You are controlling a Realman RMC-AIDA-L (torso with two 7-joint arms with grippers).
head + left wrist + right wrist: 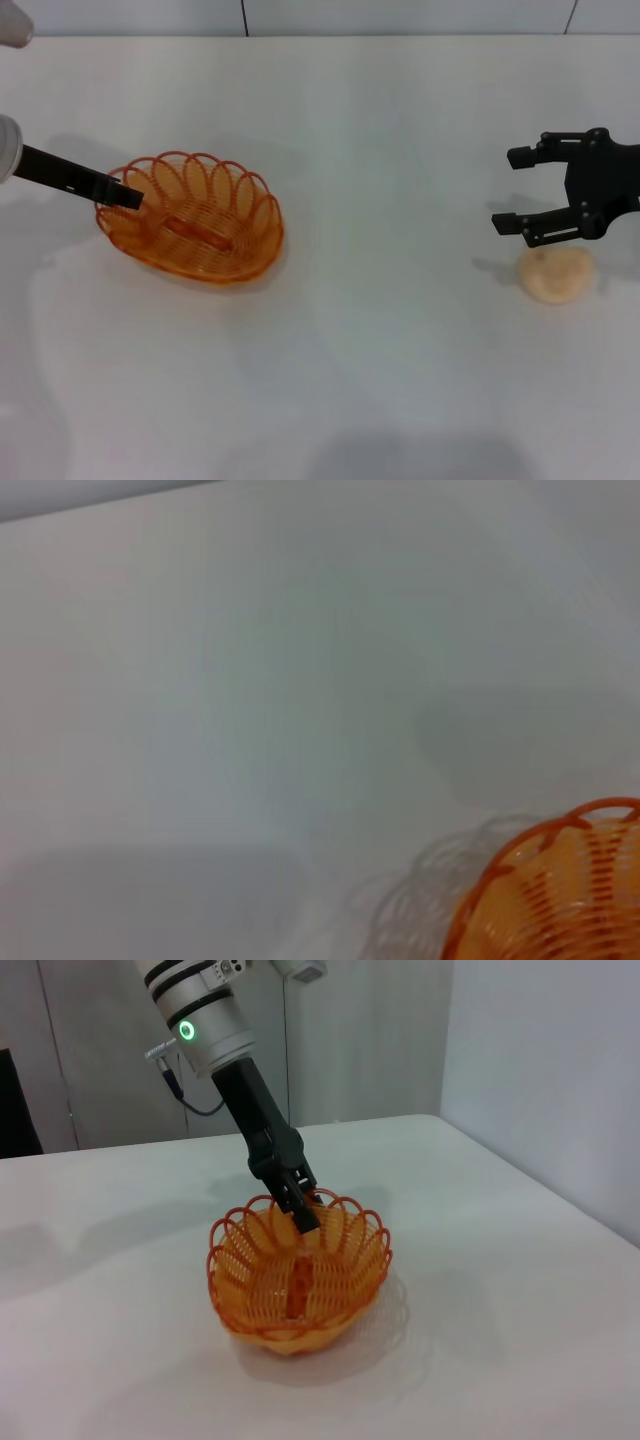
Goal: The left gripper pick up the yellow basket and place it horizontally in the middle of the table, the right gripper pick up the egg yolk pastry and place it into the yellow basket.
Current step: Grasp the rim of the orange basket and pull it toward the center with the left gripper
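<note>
Left hand (128, 197) is closing on the yellow basket (195, 231) rim, basket resting on the desk (380, 350) left of centre — right hand (522, 190) is hovering, fingers spread, beside the egg yolk pastry (556, 274).

Basket: shallow oval orange-yellow translucent wire basket (195, 218) (560, 895) (298, 1272) with a looped, scalloped rim; upright, mouth up, at about 9 o'clock on the plain white table (350, 380).
Basket contact: a black finger reaches over its rim at the 9 o'clock end.
Pastry: small round pale beige-peach domed pastry (556, 273), smooth and matte; resting on the table at about 3 o'clock, well apart from the basket.
</note>
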